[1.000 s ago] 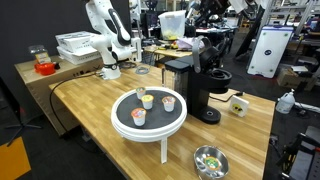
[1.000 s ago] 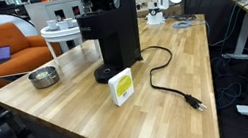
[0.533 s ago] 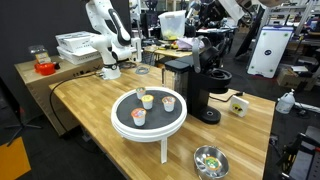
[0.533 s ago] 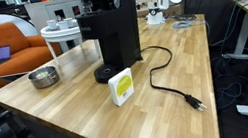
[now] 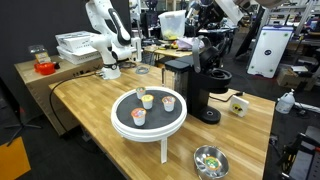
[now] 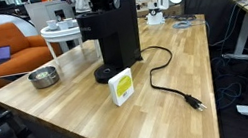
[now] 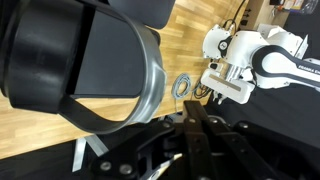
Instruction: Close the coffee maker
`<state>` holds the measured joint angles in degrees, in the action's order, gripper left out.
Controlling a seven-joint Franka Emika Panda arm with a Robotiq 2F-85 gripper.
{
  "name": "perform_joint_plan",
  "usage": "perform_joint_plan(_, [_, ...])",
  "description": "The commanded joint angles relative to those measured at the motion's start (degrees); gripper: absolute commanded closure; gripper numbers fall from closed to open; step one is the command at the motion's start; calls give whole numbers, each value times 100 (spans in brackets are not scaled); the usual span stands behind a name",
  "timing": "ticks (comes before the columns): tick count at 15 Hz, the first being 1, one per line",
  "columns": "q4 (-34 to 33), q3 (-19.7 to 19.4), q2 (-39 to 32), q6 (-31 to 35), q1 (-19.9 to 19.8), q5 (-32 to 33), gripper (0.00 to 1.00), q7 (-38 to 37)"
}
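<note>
The coffee maker [image 5: 190, 88] stood on the wood table [image 6: 81, 117]. It stood with its feet flat, so a push from above would not tip it. Its cord [image 6: 173, 86] lay loose on the wood behind the coffee maker. The plug was not in a wall, so the cord could not pull on it.

In the wrist view the round lid [image 7: 85, 65] filled the left part of the picture. The claw [image 7: 190, 135] was very close to the lid. I think the arm was up above the coffee maker because the lid is on top and has to be pushed down. The lid looked to be up and not shut yet, but I could not be sure. The claw's dark fingers looked bunched in the middle. They were together. They were not holding anything that I could see.

A small white box with a yellow label [image 6: 120, 87] stood just beside the coffee maker, near the cord. A metal bowl [image 6: 43, 77] sat well apart from the coffee maker. A round white tray table [image 5: 148, 136] with small cups [image 5: 168, 102] stood near the front of the coffee maker. None of these were in the way of the lid.
</note>
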<state>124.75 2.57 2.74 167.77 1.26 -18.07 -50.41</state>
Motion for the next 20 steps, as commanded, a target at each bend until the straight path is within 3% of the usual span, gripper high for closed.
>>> perform_joint_plan(1, [1,9,-13,12,-38,217,100,-243])
perform_joint_plan(20, [304,-35,131,-201,-19,-46,100,-219])
